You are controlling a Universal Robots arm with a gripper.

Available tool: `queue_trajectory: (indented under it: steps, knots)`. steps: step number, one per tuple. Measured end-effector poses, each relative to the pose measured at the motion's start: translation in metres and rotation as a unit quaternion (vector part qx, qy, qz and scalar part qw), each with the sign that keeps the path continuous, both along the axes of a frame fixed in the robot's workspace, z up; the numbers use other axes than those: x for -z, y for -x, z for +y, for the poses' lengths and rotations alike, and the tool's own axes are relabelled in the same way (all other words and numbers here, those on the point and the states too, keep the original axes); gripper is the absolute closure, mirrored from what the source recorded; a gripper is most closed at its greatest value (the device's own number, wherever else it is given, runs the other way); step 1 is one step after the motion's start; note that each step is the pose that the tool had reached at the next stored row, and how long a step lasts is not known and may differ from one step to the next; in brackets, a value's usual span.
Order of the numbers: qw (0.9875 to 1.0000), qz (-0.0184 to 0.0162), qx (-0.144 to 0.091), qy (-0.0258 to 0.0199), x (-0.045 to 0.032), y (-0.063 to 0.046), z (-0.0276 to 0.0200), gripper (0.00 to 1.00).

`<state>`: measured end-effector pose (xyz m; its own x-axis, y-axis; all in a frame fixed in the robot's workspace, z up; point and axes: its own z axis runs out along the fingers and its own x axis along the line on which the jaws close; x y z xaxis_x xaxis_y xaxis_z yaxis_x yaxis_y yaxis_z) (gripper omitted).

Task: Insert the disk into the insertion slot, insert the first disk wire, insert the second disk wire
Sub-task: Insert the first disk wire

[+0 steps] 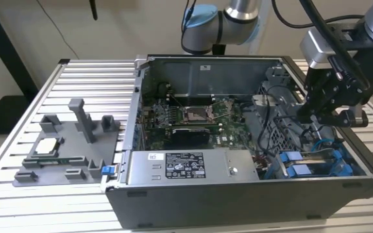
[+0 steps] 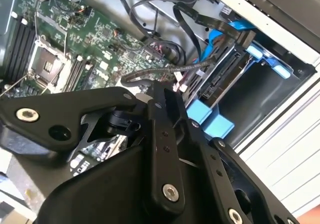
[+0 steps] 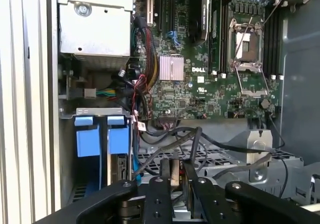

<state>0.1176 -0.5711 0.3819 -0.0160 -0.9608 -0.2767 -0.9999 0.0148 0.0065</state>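
The disk [image 3: 118, 140], in its bright blue carrier, sits inside the insertion slot of the grey drive cage [image 1: 332, 162] at the exterior view's right front corner of the open computer case. Its blue carrier ends [image 2: 201, 111] show in both wrist views. My gripper [image 1: 317, 118] hangs just above and behind the cage. In the first wrist view its fingers [image 3: 164, 184] stand close together on the end of a black disk wire [image 3: 195, 141]. That wire [image 2: 165, 70] runs from the fingertips toward the cage. The wire's plug is mostly hidden between the fingers.
The motherboard with its square processor socket [image 1: 194, 114] lies in the case's middle. A long grey metal box with a sticker [image 1: 190, 167] runs along the front. Loose black cables [image 1: 274, 121] crowd the space beside the cage. A grey fixture [image 1: 70, 145] stands outside the case.
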Motion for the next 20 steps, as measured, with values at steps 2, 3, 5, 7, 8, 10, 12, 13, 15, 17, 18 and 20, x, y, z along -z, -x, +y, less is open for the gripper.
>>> queue_trajectory:
  steps: [2, 3, 5, 7, 8, 10, 12, 13, 15, 17, 18, 20]
  knots:
    - [1.0000, 0.0000, 0.000, -0.0010, -0.0001, 0.0000, 0.0001, 0.00]
    - [1.0000, 0.0000, 0.000, -0.0010, -0.0001, 0.0000, 0.0001, 0.00]
    - [1.0000, 0.0000, 0.000, -0.0011, 0.0000, 0.0000, 0.0001, 0.00]
    - [1.0000, 0.0000, 0.000, -0.0011, 0.0000, 0.0000, 0.0000, 1.00]
    - [1.0000, 0.0000, 0.000, -0.0011, 0.0000, 0.0000, 0.0000, 1.00]
    - [1.0000, 0.0000, 0.000, -0.0011, 0.0000, 0.0000, 0.0000, 1.00]
    - [1.0000, 0.0000, 0.000, -0.0011, 0.0000, 0.0000, 0.0000, 1.00]
    - [1.0000, 0.0000, 0.000, -0.0009, 0.0000, 0.0000, 0.0000, 1.00]
    - [1.0000, -0.0003, 0.000, 0.0034, 0.0003, 0.0000, 0.0000, 1.00]
    - [0.9999, -0.0006, 0.000, 0.0148, 0.0006, 0.0000, 0.0000, 1.00]
    - [0.9998, -0.0006, 0.000, 0.0216, 0.0007, -0.0001, 0.0000, 1.00]
    - [0.9994, -0.0007, -0.001, 0.0353, 0.0009, -0.0004, 0.0000, 1.00]
